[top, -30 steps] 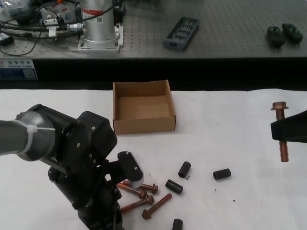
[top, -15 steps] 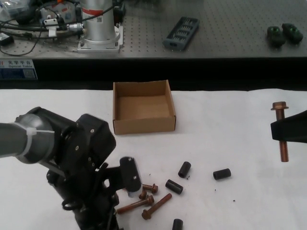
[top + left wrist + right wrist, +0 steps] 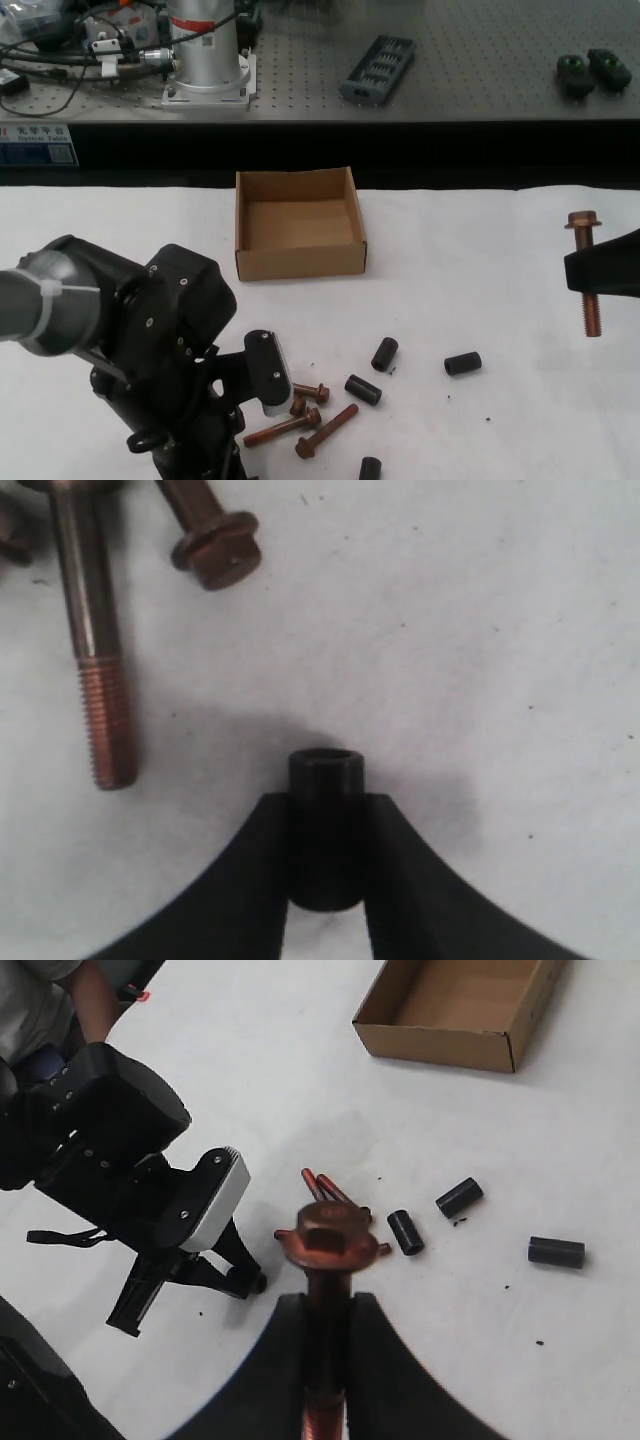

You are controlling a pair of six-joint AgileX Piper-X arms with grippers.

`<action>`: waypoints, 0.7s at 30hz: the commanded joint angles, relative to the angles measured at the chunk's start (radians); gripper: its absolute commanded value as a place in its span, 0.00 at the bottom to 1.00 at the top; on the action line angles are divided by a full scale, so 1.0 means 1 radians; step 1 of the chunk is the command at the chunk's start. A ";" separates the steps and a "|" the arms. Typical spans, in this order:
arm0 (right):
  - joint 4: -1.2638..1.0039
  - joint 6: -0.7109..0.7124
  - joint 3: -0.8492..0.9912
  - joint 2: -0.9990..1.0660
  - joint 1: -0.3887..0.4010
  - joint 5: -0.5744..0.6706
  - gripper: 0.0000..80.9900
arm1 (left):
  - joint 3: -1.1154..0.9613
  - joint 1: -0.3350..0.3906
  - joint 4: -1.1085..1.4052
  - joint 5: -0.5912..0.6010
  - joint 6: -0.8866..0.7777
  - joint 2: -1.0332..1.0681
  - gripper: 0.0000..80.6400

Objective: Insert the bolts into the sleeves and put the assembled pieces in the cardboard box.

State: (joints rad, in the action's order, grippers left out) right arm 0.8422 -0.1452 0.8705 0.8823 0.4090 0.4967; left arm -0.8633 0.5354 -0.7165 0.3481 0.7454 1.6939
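Note:
My left gripper (image 3: 327,802) is shut on a short black sleeve (image 3: 327,825), held just above the white cloth beside two loose copper bolts (image 3: 95,650). In the right wrist view that gripper (image 3: 240,1278) points down at the cloth, left of the bolt pile. Out at the far right, my right gripper (image 3: 600,275) is shut on a copper bolt (image 3: 590,300), held upright with its head on top, well above the cloth. The right wrist view has that bolt (image 3: 325,1250) between the fingers. The empty cardboard box (image 3: 300,262) stands open at the middle back.
Four loose bolts (image 3: 326,430) lie beside the left arm (image 3: 150,350). Several black sleeves (image 3: 385,353) are scattered to their right, one (image 3: 462,363) farther out. Behind the cloth, a dark perforated bench holds a metal column (image 3: 205,50) and a grey rack (image 3: 378,68).
The left arm has barely shifted, its wrist turning. The right arm and its bolt have not moved.

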 commanded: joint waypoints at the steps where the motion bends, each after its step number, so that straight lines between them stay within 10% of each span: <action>1: -0.019 0.008 0.003 -0.008 0.001 0.014 0.05 | 0.025 0.000 -0.052 -0.084 -0.059 0.023 0.13; 21: -0.328 -0.129 -0.083 -0.005 0.001 0.231 0.05 | 0.039 0.000 0.304 0.330 -0.691 -0.107 0.13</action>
State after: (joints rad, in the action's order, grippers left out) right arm 0.6363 -0.1846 0.8418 0.8823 0.4090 0.6427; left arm -0.8252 0.5328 -0.4706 0.6597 0.1149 1.6443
